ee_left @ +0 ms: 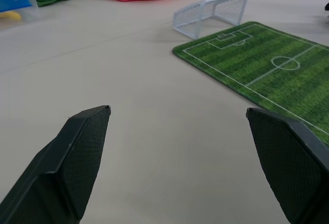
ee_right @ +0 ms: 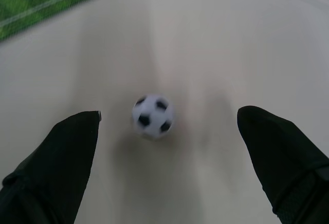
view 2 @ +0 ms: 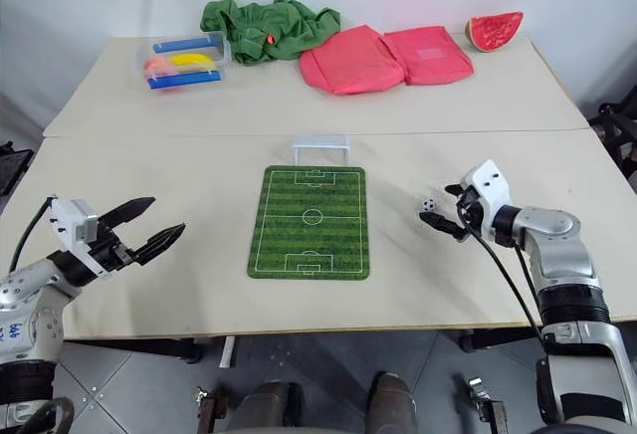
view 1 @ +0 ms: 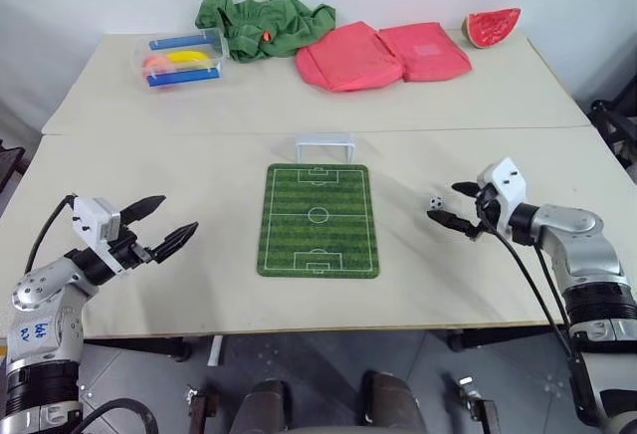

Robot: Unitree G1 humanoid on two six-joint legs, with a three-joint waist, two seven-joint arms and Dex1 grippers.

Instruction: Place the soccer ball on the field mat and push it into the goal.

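The tiny black-and-white soccer ball (view 1: 436,202) lies on the beige table, just right of the green field mat (view 1: 318,219). The white goal (view 1: 323,146) stands at the mat's far end. My right gripper (view 1: 453,203) is open and points at the ball from the right, its fingertips level with it. In the right wrist view the ball (ee_right: 152,116) sits on the table between the spread fingers (ee_right: 56,167), touching neither. My left gripper (view 1: 164,222) is open and empty, hovering well left of the mat (ee_left: 267,70), with the goal (ee_left: 211,13) ahead of it.
At the table's far side lie a clear box with coloured toys (view 1: 180,59), a green cloth (view 1: 264,24), red cloth bags (view 1: 383,54) and a watermelon slice (view 1: 492,26). A seam (view 1: 299,132) crosses the table behind the goal.
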